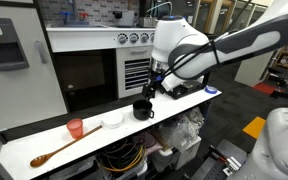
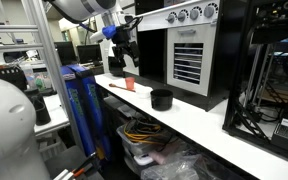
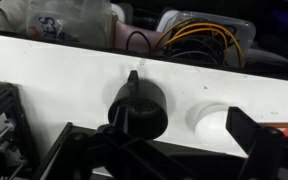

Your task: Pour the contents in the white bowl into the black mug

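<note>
Three vessels stood on the surface (image 3: pixel 44 70), the white bowl (image 3: pixel 212 118) just beside the black mug (image 3: pixel 136 108); the fingers (image 3: pixel 249 140), spread apart over the mug, would best shift across and pinch the bowl's rim squarely.

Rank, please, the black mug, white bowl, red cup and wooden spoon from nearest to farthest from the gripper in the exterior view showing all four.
From the gripper:
1. black mug, just below it.
2. white bowl, beside the mug.
3. red cup, further along.
4. wooden spoon, beyond the cup.
</note>
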You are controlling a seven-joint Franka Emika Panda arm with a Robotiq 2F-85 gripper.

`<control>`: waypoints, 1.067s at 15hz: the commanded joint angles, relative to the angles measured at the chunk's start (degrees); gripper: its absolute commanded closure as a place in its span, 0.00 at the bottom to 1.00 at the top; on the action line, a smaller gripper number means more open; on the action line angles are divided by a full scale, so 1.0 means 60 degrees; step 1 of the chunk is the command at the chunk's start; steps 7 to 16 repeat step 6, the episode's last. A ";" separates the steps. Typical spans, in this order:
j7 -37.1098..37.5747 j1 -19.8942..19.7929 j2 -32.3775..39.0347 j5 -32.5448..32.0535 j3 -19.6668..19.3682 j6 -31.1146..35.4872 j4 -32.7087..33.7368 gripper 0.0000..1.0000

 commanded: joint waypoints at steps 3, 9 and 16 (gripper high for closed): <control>-0.0568 -0.0731 -0.1385 0.1640 -0.0010 0.0583 -0.1305 0.00; -0.0836 -0.0775 -0.2049 0.2215 -0.0297 0.0576 -0.1771 0.00; -0.0836 -0.0775 -0.2049 0.2215 -0.0297 0.0576 -0.1771 0.00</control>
